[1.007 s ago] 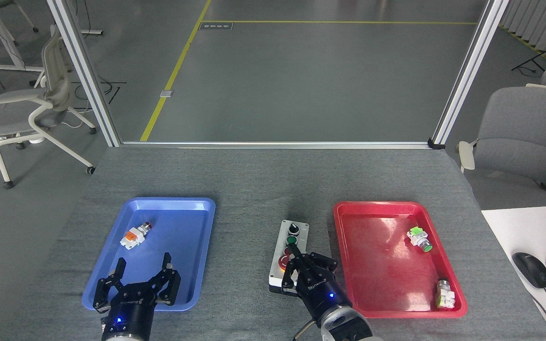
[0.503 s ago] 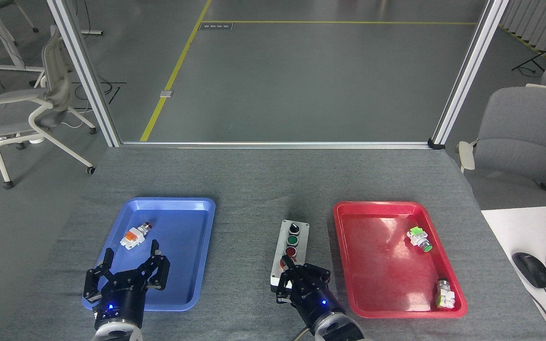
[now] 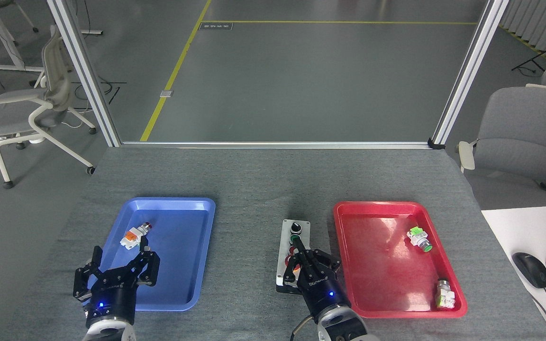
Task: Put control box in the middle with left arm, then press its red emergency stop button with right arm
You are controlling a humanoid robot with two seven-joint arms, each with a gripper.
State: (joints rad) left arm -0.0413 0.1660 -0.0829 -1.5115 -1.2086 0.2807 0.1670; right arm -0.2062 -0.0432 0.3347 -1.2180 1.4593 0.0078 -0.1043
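Note:
The control box (image 3: 288, 236) lies lengthwise on the grey tabletop between the two trays, with its black knob (image 3: 295, 228) at the far end. My right gripper (image 3: 296, 242) is over the box's near half, its fingers together and pointing along the face. The red emergency stop button (image 3: 290, 260) is almost wholly hidden beneath them; only a red sliver shows. My left gripper (image 3: 119, 255) is open and holds nothing, over the near left corner of the blue tray (image 3: 192, 246).
A loose orange-and-white switch part (image 3: 133, 235) lies in the blue tray. The red tray (image 3: 377, 265) at the right holds a green-capped part (image 3: 419, 238) and a grey-and-white part (image 3: 444, 293). A white desk with a mouse (image 3: 531, 269) adjoins at the right.
My left arm has drawn back toward the lower left, still open. My right gripper pulled back, then came forward over the box again. The box's near end has shifted slightly right.

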